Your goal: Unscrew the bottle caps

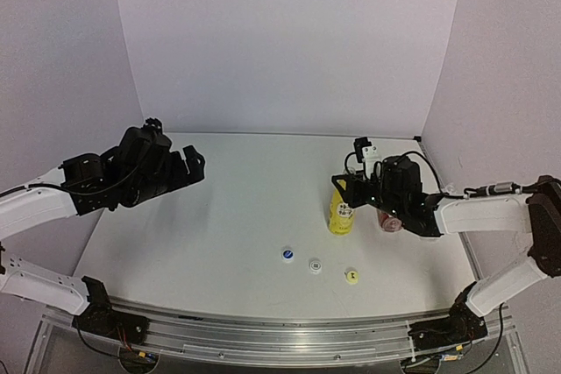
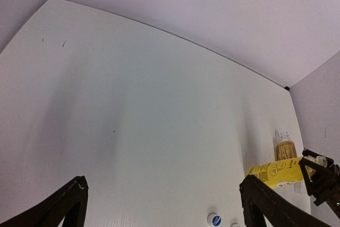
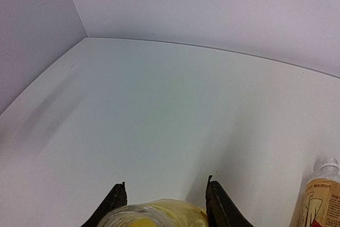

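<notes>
Right gripper (image 1: 342,188) first: its two black fingers (image 3: 217,206) sit one on each side of the neck of the slim yellow plastic bottle (image 1: 340,215) and are clamped on it. From the right wrist camera you look straight into the open mouth, so there's no cap on it. The top view makes it look stood on the white table (image 1: 228,216), but from the left wrist camera it lies across the frame, so I can't tell if it's upright or tipped.

The yellow one has dark print on its label, too small to read. Just off to the side is a short amber plastic bottle with a beige label and red markings (image 3: 320,198). It lies on its side, and I can't read its print either. So that's two bottles I can count for sure.

There are three loose caps in a rough row toward the near edge, apart from each other: a white cap with a blue centre (image 1: 287,255), a whitish cap (image 1: 315,264) and a yellow cap (image 1: 351,277).

The left gripper (image 1: 193,166) is over the left side of the table, well away from all that, with its jaws spread wide.
</notes>
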